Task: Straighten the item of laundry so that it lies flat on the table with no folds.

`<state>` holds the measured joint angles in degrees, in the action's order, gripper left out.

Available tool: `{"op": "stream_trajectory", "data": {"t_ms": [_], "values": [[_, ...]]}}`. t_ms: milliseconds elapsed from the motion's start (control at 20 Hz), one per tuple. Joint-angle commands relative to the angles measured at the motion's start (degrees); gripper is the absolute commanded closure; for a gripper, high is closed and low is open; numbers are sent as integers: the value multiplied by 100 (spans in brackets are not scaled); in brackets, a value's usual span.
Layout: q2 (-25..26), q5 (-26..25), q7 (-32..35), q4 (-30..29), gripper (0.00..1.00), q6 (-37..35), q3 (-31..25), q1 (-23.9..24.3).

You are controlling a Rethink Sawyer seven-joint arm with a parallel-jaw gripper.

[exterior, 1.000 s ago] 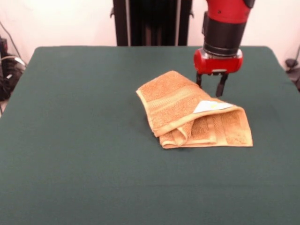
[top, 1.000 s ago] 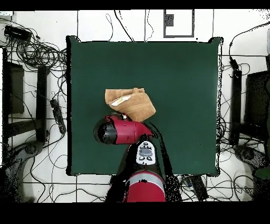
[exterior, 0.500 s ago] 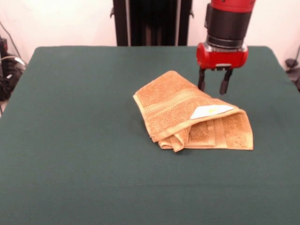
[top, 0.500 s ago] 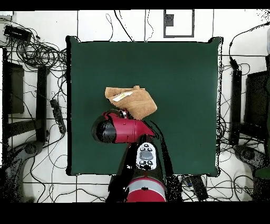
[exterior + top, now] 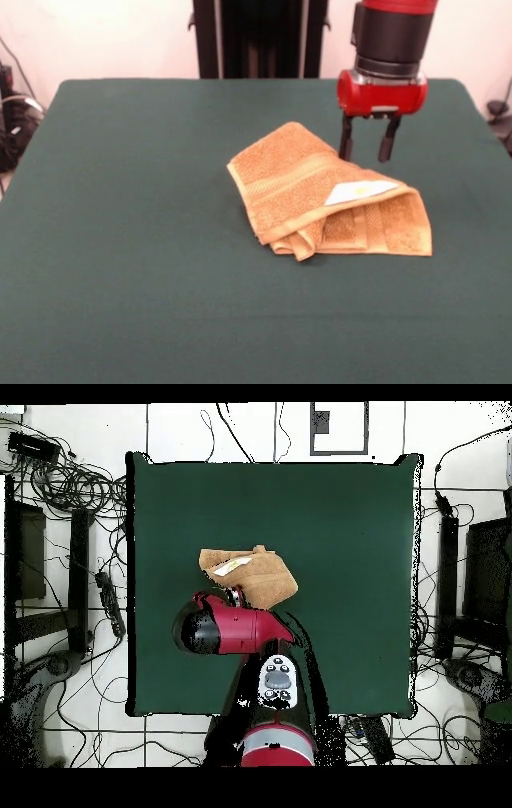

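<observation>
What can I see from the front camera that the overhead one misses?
Only the front view shows the end effector open and empty, hanging above the table behind the towel, and the towel's doubled layers. Only the overhead view shows all four table edges and the cables on the floor. Both show the folded towel with its white tag.

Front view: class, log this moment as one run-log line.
gripper: open, empty, above far edge of towel | orange-tan terry-cloth towel: folded over, white tag showing | dark green table | task: unfinished
</observation>
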<state>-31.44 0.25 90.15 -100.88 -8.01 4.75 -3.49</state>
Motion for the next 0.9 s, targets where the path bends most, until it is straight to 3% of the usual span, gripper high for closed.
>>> {"op": "stream_trajectory", "data": {"t_ms": [50,250,650,900], "values": [[55,52,1092,221,0,550,-309,-192],[48,104,1055,157,0,351,-395,-97],[-313,292,883,267,0,-995,-357,-136],[-253,275,761,546,0,-1354,-453,-32]]}}
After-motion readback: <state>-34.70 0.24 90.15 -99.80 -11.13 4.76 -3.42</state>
